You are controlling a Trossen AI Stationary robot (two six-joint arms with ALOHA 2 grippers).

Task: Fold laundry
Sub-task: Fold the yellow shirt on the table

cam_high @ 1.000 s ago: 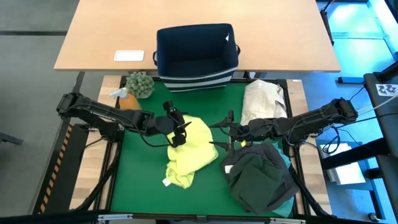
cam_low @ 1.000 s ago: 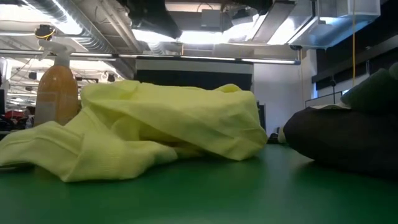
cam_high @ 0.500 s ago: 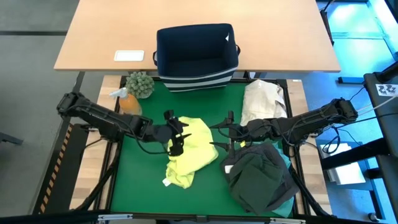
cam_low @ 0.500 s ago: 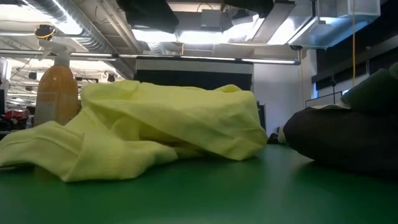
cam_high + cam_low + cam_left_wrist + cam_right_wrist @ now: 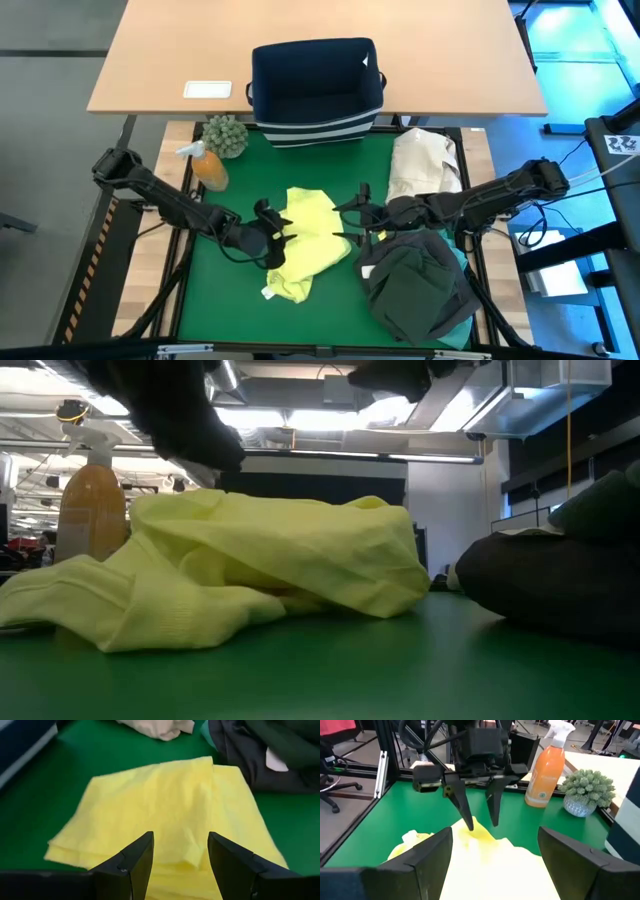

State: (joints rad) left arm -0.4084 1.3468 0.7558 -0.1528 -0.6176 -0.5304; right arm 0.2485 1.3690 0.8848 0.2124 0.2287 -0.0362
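Green table (image 5: 215,290) carries everything, and behind it stands a wooden desk (image 5: 450,50) with a navy bin (image 5: 317,88) that has a striped base. Dark garments (image 5: 415,290), charcoal and olive-black, lie in a heap at the right near part of the table, and a turquoise edge (image 5: 466,270) shows under this heap on its right side. Just beyond the heap lies a cream-beige cloth bundle (image 5: 422,160), near the right edge. Yellow-green shirt (image 5: 310,245) lies crumpled close to the middle of the table, partly folded over itself, with one part reaching toward the near edge. From the left side the left arm comes across the green surface, and the left gripper (image 5: 270,243) hangs at the left edge of the shirt. In the left wrist view its two fingers (image 5: 137,860) stand apart with the yellow cloth between and below them, and they grasp nothing. The right arm comes from the right side, and the right gripper (image 5: 350,215) is at the right edge of the shirt, between the shirt and the dark heap, with its jaws spread wide and empty. An orange spray bottle (image 5: 207,165) and a small potted plant (image 5: 226,136) stand at the far left corner of the table.
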